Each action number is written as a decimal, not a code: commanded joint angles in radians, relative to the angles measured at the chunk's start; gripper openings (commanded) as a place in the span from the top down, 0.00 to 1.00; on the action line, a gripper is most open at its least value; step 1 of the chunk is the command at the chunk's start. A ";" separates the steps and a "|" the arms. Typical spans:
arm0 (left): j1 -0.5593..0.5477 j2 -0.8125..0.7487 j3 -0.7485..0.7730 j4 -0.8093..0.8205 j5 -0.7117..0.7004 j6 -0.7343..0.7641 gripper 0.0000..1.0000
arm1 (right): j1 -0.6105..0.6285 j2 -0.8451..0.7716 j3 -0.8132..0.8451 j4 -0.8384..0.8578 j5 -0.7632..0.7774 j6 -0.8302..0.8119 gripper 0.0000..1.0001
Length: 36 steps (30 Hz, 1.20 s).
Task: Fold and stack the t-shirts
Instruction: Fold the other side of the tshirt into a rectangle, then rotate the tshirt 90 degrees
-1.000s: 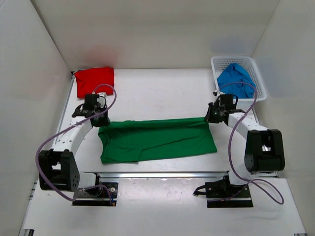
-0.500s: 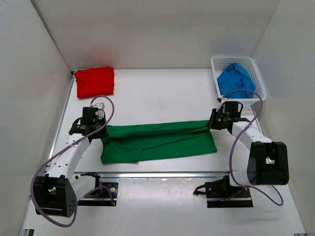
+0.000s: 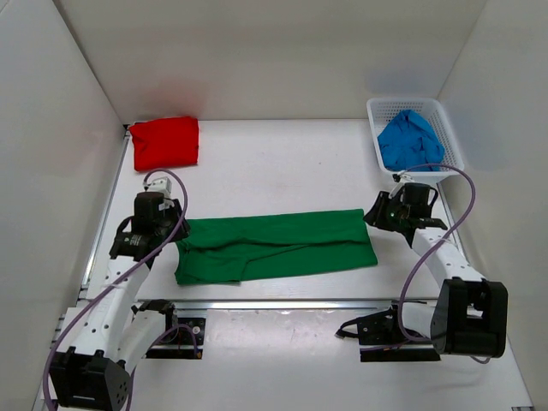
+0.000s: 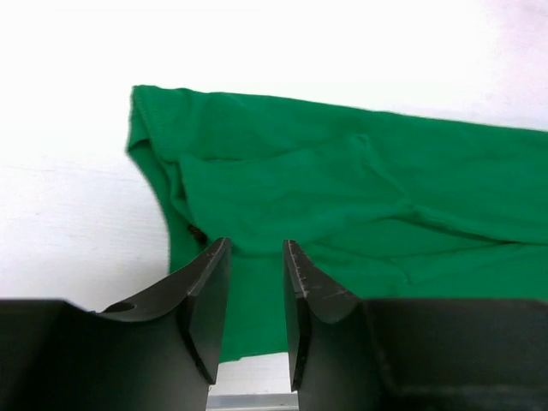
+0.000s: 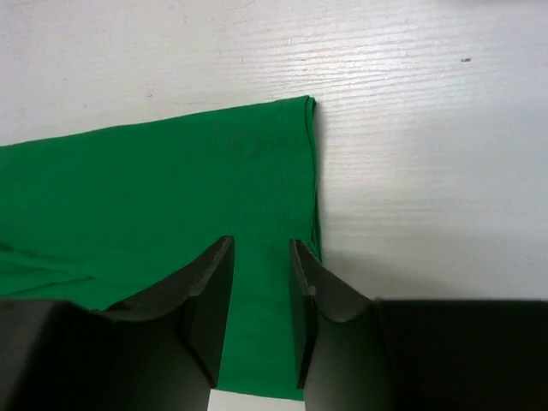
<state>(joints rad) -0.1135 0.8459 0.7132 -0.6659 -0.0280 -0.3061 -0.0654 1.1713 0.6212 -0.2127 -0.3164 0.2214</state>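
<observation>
The green t-shirt (image 3: pixel 274 246) lies flat across the middle of the table, folded into a long band. It also shows in the left wrist view (image 4: pixel 342 188) and in the right wrist view (image 5: pixel 154 197). My left gripper (image 3: pixel 175 238) is open and empty over the shirt's left end (image 4: pixel 257 244). My right gripper (image 3: pixel 374 214) is open and empty over the shirt's right end (image 5: pixel 261 242). The red t-shirt (image 3: pixel 164 142) lies folded at the far left. The blue t-shirt (image 3: pixel 409 139) is bunched up in the basket.
A white lattice basket (image 3: pixel 402 102) stands at the far right corner. White walls close in the table on the left, back and right. A metal rail (image 3: pixel 282 304) runs along the near edge, by the arm bases.
Both grippers let go of the green shirt's far edge and opened part way. The shirt now lies flat in a narrower band, and both grippers have risen a little.
</observation>
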 commanded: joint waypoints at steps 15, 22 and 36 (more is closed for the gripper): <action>-0.156 0.416 -0.015 0.242 0.017 -0.175 0.65 | 0.105 0.404 0.241 0.041 -0.093 0.016 1.00; -0.216 0.789 0.158 0.227 0.028 -0.125 0.68 | 0.111 0.459 0.252 -0.092 0.009 0.094 1.00; -0.218 1.908 1.912 -0.181 0.273 -0.172 0.86 | 0.695 0.168 -0.284 0.447 0.174 0.843 1.00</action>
<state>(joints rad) -0.3187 2.7056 2.5366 -0.7952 0.1230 -0.4110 0.5362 1.3262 0.4213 0.0666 -0.2260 0.8001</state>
